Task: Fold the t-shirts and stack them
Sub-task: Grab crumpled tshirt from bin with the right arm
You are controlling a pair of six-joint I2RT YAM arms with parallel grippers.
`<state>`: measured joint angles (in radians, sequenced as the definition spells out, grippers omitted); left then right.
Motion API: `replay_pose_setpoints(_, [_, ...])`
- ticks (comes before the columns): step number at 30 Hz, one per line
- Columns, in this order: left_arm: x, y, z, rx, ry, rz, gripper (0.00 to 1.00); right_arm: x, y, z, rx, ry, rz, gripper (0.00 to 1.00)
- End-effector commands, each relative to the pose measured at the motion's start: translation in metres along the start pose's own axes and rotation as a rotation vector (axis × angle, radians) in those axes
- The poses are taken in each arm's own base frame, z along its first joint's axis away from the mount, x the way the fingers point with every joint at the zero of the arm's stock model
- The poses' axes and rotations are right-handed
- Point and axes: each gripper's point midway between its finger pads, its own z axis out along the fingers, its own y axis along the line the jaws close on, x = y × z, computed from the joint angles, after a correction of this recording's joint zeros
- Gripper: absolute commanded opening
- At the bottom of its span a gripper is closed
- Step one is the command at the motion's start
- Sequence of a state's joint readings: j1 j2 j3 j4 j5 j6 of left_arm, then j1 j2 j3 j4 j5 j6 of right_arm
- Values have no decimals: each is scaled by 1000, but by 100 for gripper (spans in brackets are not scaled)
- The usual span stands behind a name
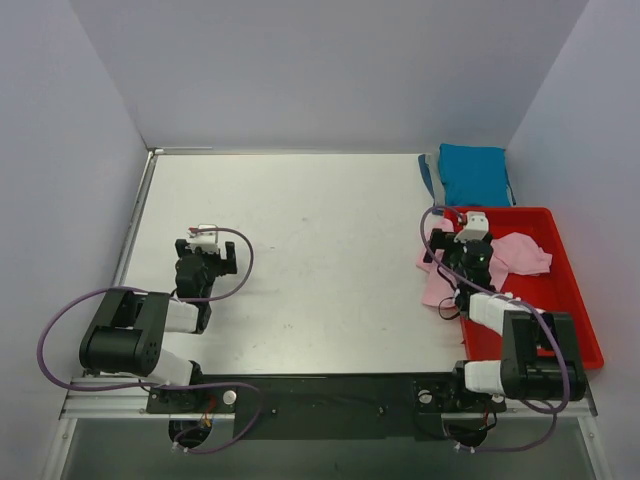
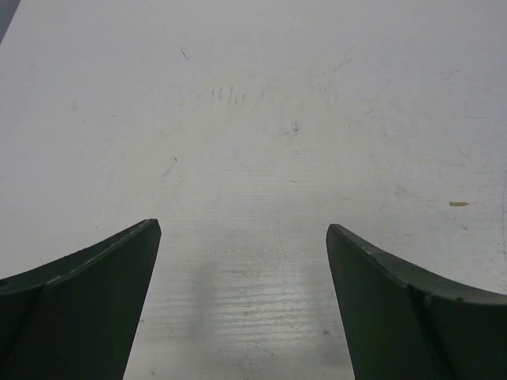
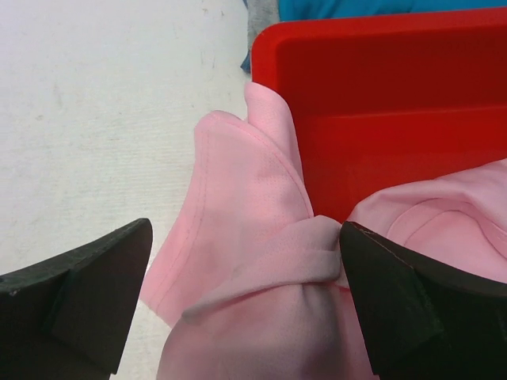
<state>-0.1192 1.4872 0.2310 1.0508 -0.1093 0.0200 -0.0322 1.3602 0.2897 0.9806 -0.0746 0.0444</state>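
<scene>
The pink t-shirt (image 1: 512, 253) is the one to go for now. It lies in a messy bunch across the left edge of the red tray (image 1: 572, 300). One part sits inside the tray. The other part spills over that edge onto the white surface (image 1: 320, 260). So its long way runs from inside the tray out to the left.

The right fingers (image 3: 87, 301) hang right over that edge of the tray. They are spread wide apart. A thick roll of the pink cloth lies between them, and it comes up against the finger on the tray side. They are not squeezing it.

I think the next move only needs them to drop a little and close. Then they can pull the shirt away from the tray, onto the bare surface.

The left fingers (image 2: 87, 301) are far from the tray, over on the other side of the surface. They are spread wide too, and there is only bare surface under them. The right arm is much the nearer one.

The teal t-shirt (image 1: 473, 173) lies just behind the far edge of the tray. It looks folded into a neat block. It is well apart from both pairs of fingers.
</scene>
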Motion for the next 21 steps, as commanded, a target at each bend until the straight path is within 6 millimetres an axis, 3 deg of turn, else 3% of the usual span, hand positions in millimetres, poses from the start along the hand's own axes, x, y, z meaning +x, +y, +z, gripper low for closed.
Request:
replay_pose_setpoints(1, [-22,0,5,-16,-68,-10,97,-41,19,-14,-107,4,5,100])
replay_pose_setpoints(2, [-22,1,5,-17,-68,-10,97,-47,25,-20,-136,7,30,100])
replay_pose_setpoints(3, [-22,0,5,-16,-68,-10,97,-73,27,-27,-147,-46,40,100])
replay_pose_setpoints(4, [-23,1,5,-20,-70,-10,97,-66,29,-33,-146,12,73,100])
replay_pose_setpoints(5, [-23,1,5,-22,-71,-10,97,-98,28,-39,-137,-39,91,100])
replay_pose_setpoints(9, [-30,-9,8,36,-72,32,97,-116,-10,-55,110,126,234,100])
replay_pose_setpoints(10, [-55,-18,12,91,-111,39,97,-109,-17,-64,161,219,266,100])
replay_pose_setpoints(11, [-52,-22,9,123,-32,72,97,-102,-29,-65,239,262,291,98])
replay_pose_setpoints(12, [-63,-42,12,233,18,93,97,-99,-39,-69,287,302,310,98])
replay_pose_setpoints(14, [-90,-60,13,359,55,179,97,-83,-52,-71,359,368,356,96])
replay_pose_setpoints(16, [-105,-68,15,392,115,208,97,-68,-68,-70,431,412,444,95])
replay_pose_setpoints(17, [-101,-68,16,390,160,204,97,-56,-71,-66,446,449,505,94])
replay_pose_setpoints(18, [-111,-70,17,380,185,197,97,-49,-82,-68,480,472,552,93])
replay_pose_setpoints(20, [-106,-76,12,415,257,197,97,-17,-94,-63,514,591,673,87])
replay_pose_setpoints(21, [-109,-79,10,428,261,196,97,-13,-93,-60,503,615,708,83])
